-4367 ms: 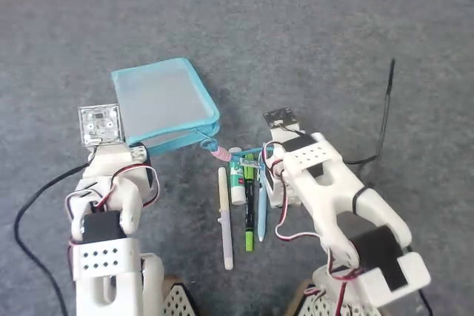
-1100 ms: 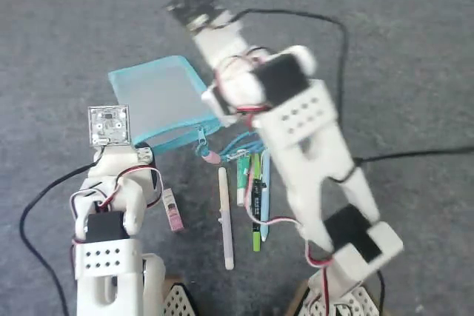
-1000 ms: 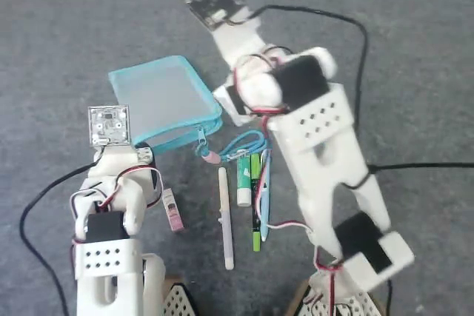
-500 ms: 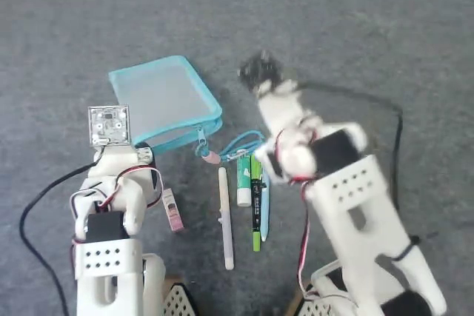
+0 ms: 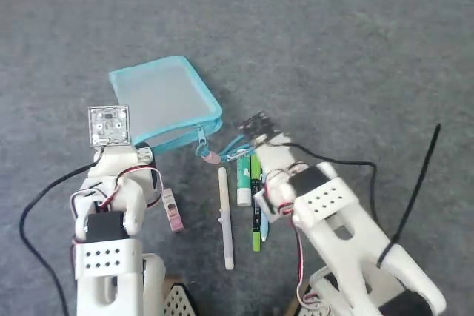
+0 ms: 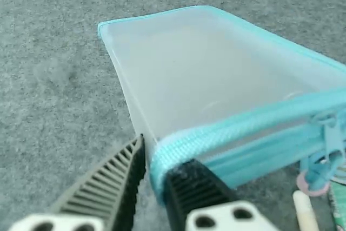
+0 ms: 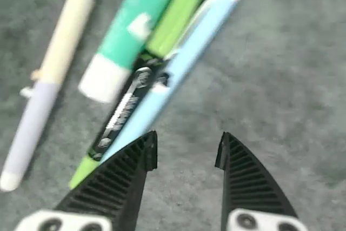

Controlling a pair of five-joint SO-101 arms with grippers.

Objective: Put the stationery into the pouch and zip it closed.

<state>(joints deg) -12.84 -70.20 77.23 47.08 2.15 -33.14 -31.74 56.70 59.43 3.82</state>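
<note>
Stationery (image 5: 243,183) lies on the table (image 5: 370,72) just beside the pouch (image 5: 159,98), the pens touching side by side. With jaws part open, the right gripper (image 7: 186,147) hangs by the blue pen (image 7: 178,68); closing there could catch a neighbour or roll it away. Pinching the zipper corner, the left gripper (image 6: 154,169) holds the pouch, which looks empty.

Left arm (image 5: 111,216) and right arm (image 5: 344,223): white moulded shells; black servo blocks (image 5: 98,226); perforated plates (image 5: 324,199); red-and-white wires (image 5: 141,172); black cables (image 5: 417,183); left gripper (image 6: 154,158) and right gripper (image 7: 186,147) with black ribbed fingers (image 7: 116,179) on white bases with screw holes
</note>
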